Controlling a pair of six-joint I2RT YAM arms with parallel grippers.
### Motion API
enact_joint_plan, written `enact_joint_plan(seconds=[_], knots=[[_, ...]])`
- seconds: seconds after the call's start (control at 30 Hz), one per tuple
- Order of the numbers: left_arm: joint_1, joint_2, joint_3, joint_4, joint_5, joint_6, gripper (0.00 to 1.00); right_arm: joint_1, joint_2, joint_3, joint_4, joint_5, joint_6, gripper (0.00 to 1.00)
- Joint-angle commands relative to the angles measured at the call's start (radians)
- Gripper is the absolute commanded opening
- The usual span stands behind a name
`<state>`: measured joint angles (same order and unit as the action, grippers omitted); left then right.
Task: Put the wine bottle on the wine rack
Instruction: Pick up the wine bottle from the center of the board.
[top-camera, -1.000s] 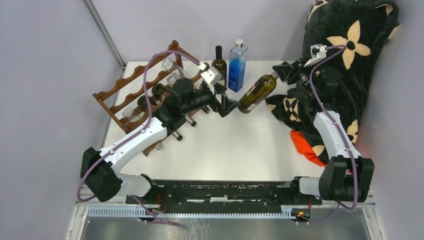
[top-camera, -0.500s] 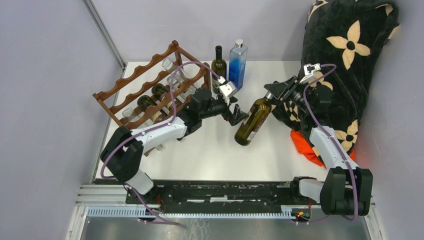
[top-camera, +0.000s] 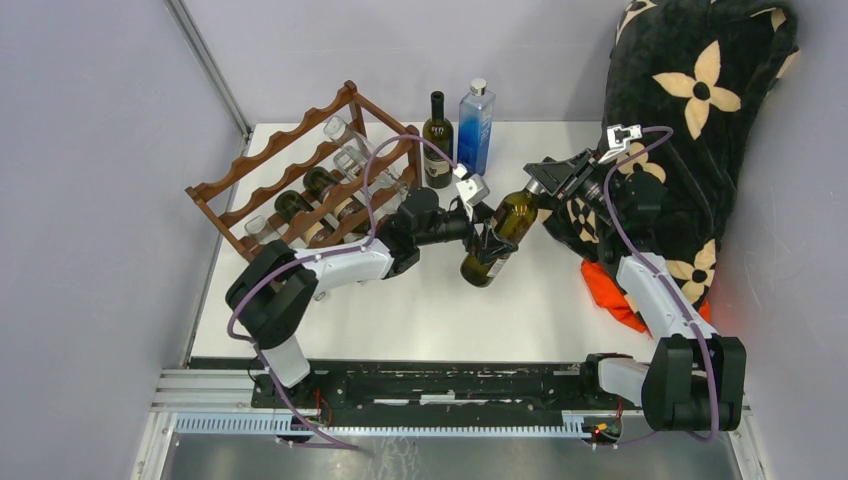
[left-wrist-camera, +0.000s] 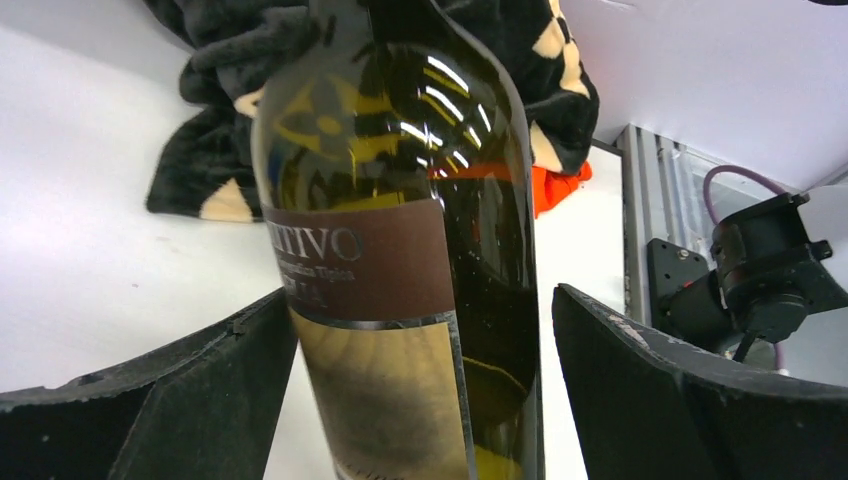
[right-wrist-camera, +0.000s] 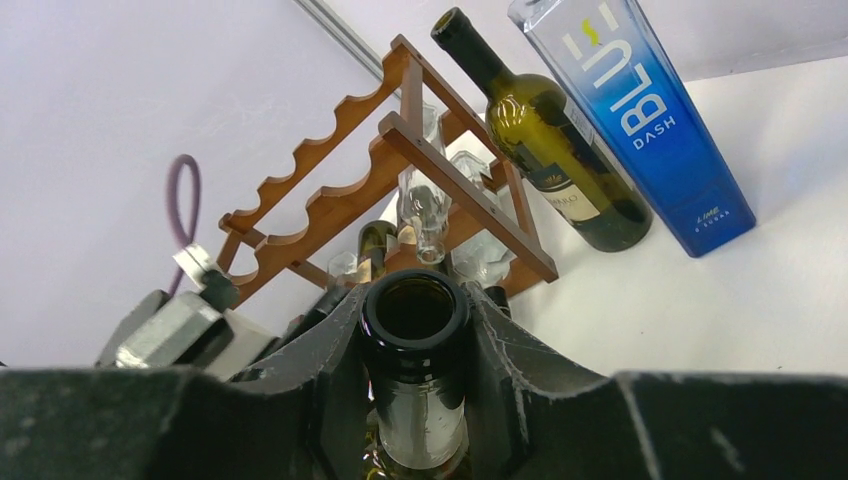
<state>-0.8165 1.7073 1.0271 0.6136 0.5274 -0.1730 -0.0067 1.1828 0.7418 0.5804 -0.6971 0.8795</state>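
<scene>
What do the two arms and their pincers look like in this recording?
The left arm and right arm have white link shells between bulky black joint housings, each trailed by a looping purple cable. A silver-grey block sits at each wrist. The left pincer and right pincer have broad matte black fingers with a rough, grainy surface.

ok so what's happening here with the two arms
The right gripper is shut on the neck of a wine bottle, holding it tilted. The left gripper, jaws wide open, sits around the bottle's body without clamping it, which looks like a handover. The wine rack at the left already holds several bottles.
</scene>
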Motion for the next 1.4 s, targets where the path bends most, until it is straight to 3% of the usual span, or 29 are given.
enact_joint_plan(seconds=[0.0, 0.07, 0.13, 0.2, 0.27, 0.3, 0.4, 0.47, 0.53, 0.57, 0.77, 0.87, 1.0, 1.23, 1.37], knots=[[-0.019, 0.038, -0.007, 0.137, -0.02, -0.096, 1.0, 0.028, -0.015, 0.065, 0.143, 0.01, 0.105, 0.0], [-0.021, 0.051, 0.001, 0.147, -0.032, -0.098, 0.95, 0.029, -0.018, 0.066, 0.142, 0.006, 0.104, 0.0], [-0.02, 0.051, 0.025, 0.121, -0.038, -0.078, 0.8, 0.029, -0.027, 0.059, 0.131, -0.003, 0.081, 0.0], [-0.019, 0.04, 0.062, 0.034, -0.045, -0.029, 0.51, 0.029, -0.033, 0.048, 0.116, -0.024, 0.046, 0.02], [-0.019, 0.016, 0.095, -0.079, -0.059, 0.042, 0.11, 0.025, -0.039, 0.039, 0.101, -0.068, -0.011, 0.06], [-0.019, -0.003, 0.104, -0.136, -0.074, 0.082, 0.03, 0.024, -0.043, 0.043, 0.072, -0.096, -0.068, 0.1], [-0.014, -0.074, 0.123, -0.305, -0.089, 0.238, 0.02, 0.016, -0.043, 0.095, -0.104, -0.186, -0.308, 0.4], [-0.006, -0.104, 0.149, -0.447, -0.083, 0.323, 0.02, 0.013, -0.033, 0.162, -0.288, -0.248, -0.531, 0.73], [0.006, -0.129, 0.172, -0.594, -0.07, 0.398, 0.02, -0.002, -0.024, 0.237, -0.481, -0.286, -0.782, 0.94], [0.012, -0.143, 0.179, -0.664, -0.062, 0.431, 0.02, -0.019, -0.019, 0.28, -0.587, -0.295, -0.884, 0.98], [0.027, -0.186, 0.249, -0.967, -0.027, 0.608, 0.02, -0.029, 0.027, 0.48, -1.079, -0.398, -1.511, 0.98], [0.027, -0.169, 0.318, -1.14, -0.033, 0.691, 0.02, -0.02, 0.083, 0.579, -1.417, -0.449, -1.888, 0.98], [0.024, -0.158, 0.362, -1.277, -0.059, 0.788, 0.02, 0.08, 0.189, 0.689, -1.806, -0.352, -2.318, 0.98], [0.021, -0.157, 0.378, -1.347, -0.1, 0.862, 0.02, 0.227, 0.185, 0.63, -1.807, -0.244, -2.357, 0.95], [0.018, -0.146, 0.397, -1.358, -0.117, 0.864, 0.02, 0.282, 0.183, 0.582, -1.762, -0.235, -2.302, 0.88]])
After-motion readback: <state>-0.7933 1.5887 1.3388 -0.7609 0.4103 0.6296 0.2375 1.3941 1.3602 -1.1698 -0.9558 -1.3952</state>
